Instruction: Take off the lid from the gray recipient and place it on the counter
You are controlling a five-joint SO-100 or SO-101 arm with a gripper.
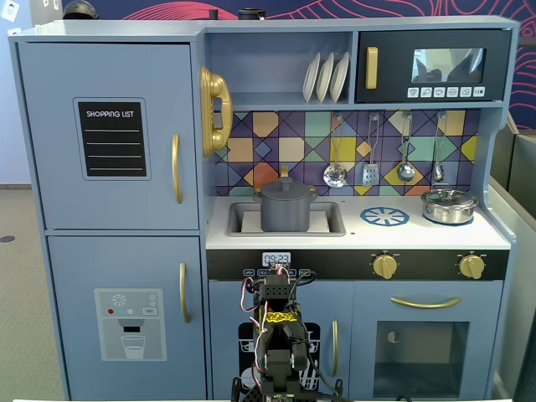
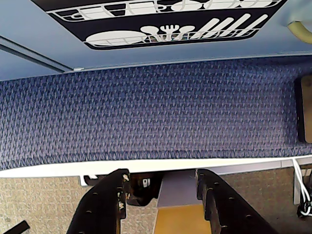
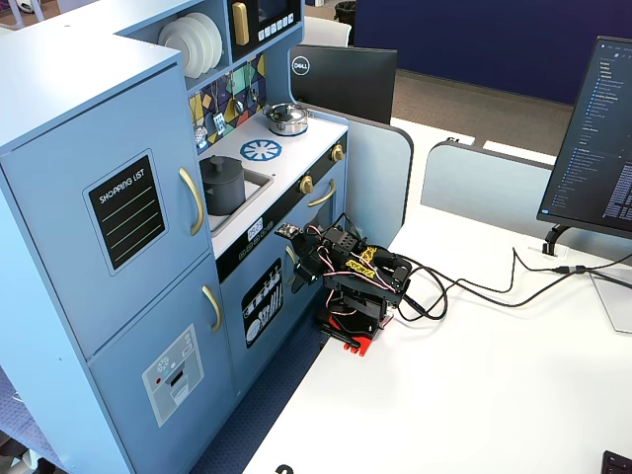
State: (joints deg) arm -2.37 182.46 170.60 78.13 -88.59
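The dark gray pot (image 1: 287,214) stands in the recessed sink of the white counter (image 1: 419,234), with its gray knobbed lid (image 1: 287,189) resting on it. Both also show in the other fixed view, pot (image 3: 223,190) and lid (image 3: 221,163). My arm is folded low in front of the toy kitchen's lower doors, far below the pot. My gripper (image 2: 162,176) is open and empty in the wrist view, over the table edge and blue carpet. It points toward the kitchen's lower door (image 3: 295,263).
A shiny silver pot (image 1: 449,205) with its own lid sits at the counter's right, next to the blue burner print (image 1: 384,216). Utensils hang above. The arm's base stands on a white table (image 3: 474,395) with cables and a monitor (image 3: 592,128).
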